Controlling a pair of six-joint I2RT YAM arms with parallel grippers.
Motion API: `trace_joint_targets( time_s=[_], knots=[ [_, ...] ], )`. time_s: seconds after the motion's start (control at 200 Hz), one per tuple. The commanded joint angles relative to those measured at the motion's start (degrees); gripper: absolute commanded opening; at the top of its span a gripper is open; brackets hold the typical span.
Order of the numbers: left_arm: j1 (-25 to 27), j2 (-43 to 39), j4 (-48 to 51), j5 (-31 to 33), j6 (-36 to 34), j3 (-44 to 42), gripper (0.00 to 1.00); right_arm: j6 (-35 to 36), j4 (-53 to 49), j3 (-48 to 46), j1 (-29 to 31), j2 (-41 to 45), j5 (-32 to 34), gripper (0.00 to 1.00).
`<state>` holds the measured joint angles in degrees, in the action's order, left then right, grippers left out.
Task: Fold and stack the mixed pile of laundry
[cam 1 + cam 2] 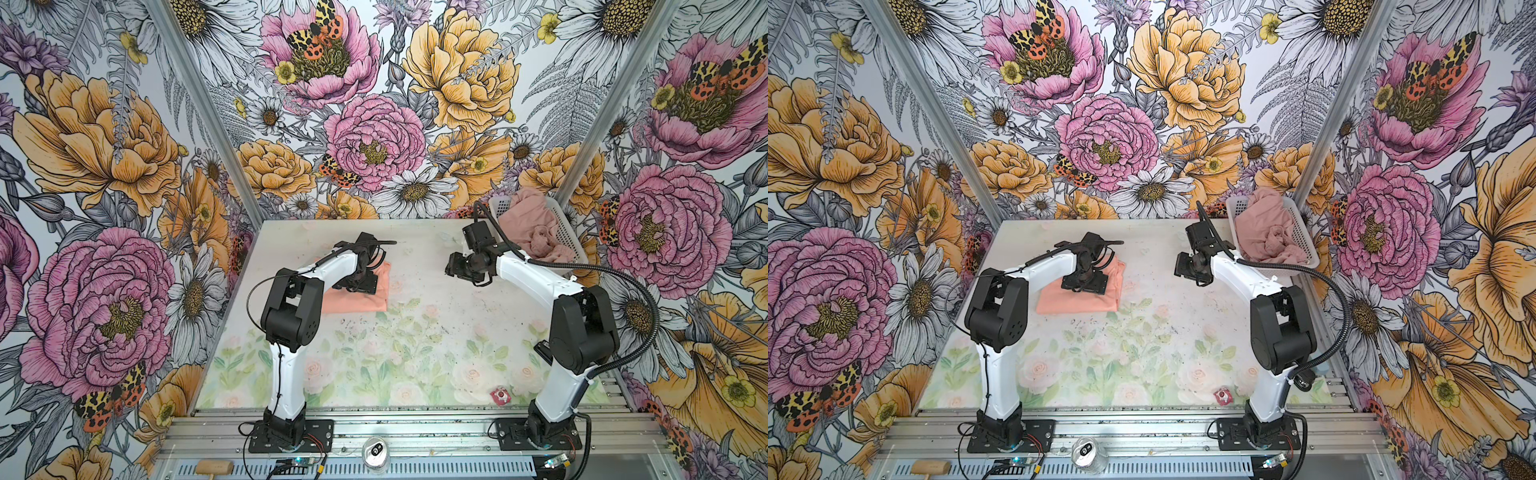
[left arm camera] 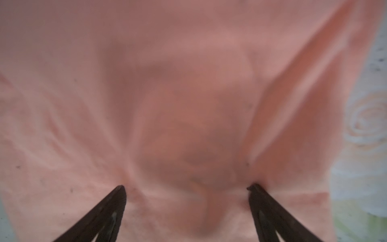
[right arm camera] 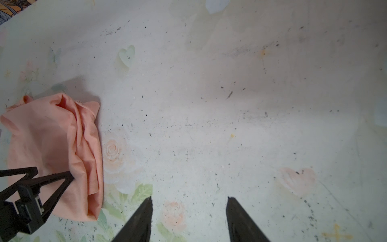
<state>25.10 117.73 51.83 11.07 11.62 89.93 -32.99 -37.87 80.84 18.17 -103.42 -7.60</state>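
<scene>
- L gripper (image 2: 187, 187): fingers (image 2: 113, 201) spread wide, nothing clamped betw. them. Both tips are down at the cloth of the peach-orange T-shirt (image 2: 188, 83), w/ creases fanning out from each tip.
- L wrist view is blurry close up, so can't tell if the tips press in or only touch.
- R gripper (image 3: 190, 199): fingers (image 3: 142, 220) apart too and empty; the gap shows only bare table (image 3: 251, 104). It hangs above the surface, clear of any cloth.
- T-shirt lies on the table, far-left part in both top views, right under the L wrist. It is folded to a rough rectangle, mostly flat, w/ a bunched, wrinkled edge on the side facing the R arm.
- In the R wrist view the L gripper's fingers sit over the shirt; the shirt is well apart from the R gripper.
- Pink garment (image 1: 528, 232): crumpled in the white perforated basket (image 1: 567, 239) at the table's far-right corner, just behind the R arm, heaped higher than the rim.
- The 2 garments are well apart, not stacked.
- Near edge: small red item (image 1: 500, 395) on the table by the R arm base; can (image 1: 376, 453) and wooden block (image 1: 214, 467) on the metal rail in front.
</scene>
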Motion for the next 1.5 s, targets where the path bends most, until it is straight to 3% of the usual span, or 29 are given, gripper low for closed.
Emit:
trace_joint_targets(
  time_s=[0.0,0.315,0.5,0.58,0.891,1.076,1.241,1.361,1.491],
  knots=[
    [1.5,-3.5,-1.1,-3.4,3.3,1.0,0.94,-0.1,0.9,1.3,0.0,2.2,-0.7,0.58],
    [-1.1,-11.5,-7.5,-3.7,9.5,-7.1,0.90,0.1,1.0,0.1,-0.1,3.1,-0.5,0.58],
    [-4.1,-12.9,-8.0,-1.6,11.7,-8.5,0.66,0.1,1.1,0.3,-0.1,2.7,-0.7,0.57],
    [-5.4,-11.5,-8.8,-2.1,12.1,-8.8,0.57,0.1,1.1,0.5,0.0,2.8,-0.8,0.57],
    [-4.7,-1.8,-10.2,-3.6,12.4,-6.7,0.51,0.1,1.1,0.0,-0.1,3.1,-0.5,0.57],
    [-3.3,0.6,-10.2,-6.4,12.0,-8.0,0.52,0.3,1.1,-0.1,-0.1,3.1,-0.6,0.57],
    [-3.5,1.4,-10.1,-5.3,11.5,-10.9,0.61,-0.1,1.2,0.0,-0.1,2.8,-1.1,0.57],
    [-5.1,0.7,-9.6,-4.2,10.8,-13.3,0.75,0.1,1.1,0.1,-0.1,3.0,-1.1,0.57],
    [-7.1,-0.7,-7.7,-2.6,8.8,-14.2,0.78,0.1,1.1,-0.4,-0.1,3.5,-1.1,0.57]
  ],
)
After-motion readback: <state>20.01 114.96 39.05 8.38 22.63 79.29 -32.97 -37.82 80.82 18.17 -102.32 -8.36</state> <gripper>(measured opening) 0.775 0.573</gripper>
